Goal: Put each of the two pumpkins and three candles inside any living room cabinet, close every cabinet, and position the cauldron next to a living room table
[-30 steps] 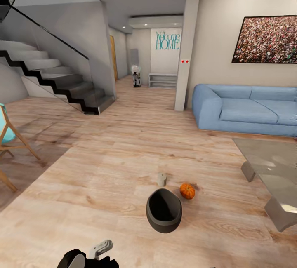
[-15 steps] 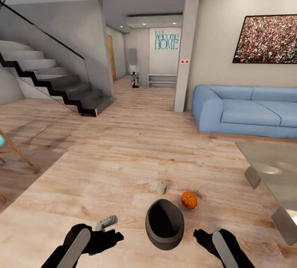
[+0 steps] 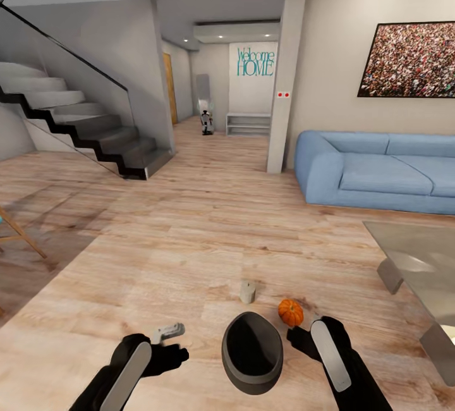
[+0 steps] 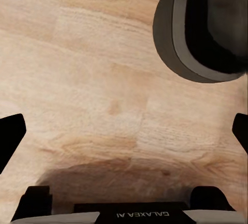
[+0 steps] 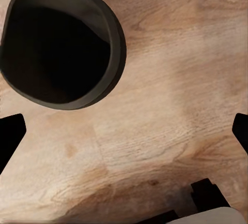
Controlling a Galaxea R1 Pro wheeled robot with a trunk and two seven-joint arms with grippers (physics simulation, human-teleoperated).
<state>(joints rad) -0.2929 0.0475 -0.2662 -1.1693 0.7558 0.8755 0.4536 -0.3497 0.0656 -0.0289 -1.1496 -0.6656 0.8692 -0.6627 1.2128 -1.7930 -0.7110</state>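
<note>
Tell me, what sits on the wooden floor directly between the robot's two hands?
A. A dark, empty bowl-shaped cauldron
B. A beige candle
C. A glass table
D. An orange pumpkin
A. The dark cauldron sits on the floor between the left hand and the right hand, its hollow inside empty; the pumpkin and the candle lie just beyond it, and the glass table stands off to the right.

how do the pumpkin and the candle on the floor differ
The pumpkin is bright orange and round; the candle is a pale beige stubby cylinder. The pumpkin looks wider, the candle narrower and upright. The pumpkin lies right beside the right gripper, while the candle stands farther off, beyond the cauldron. Both rest on the wood floor near the cauldron, and neither is held.
</note>
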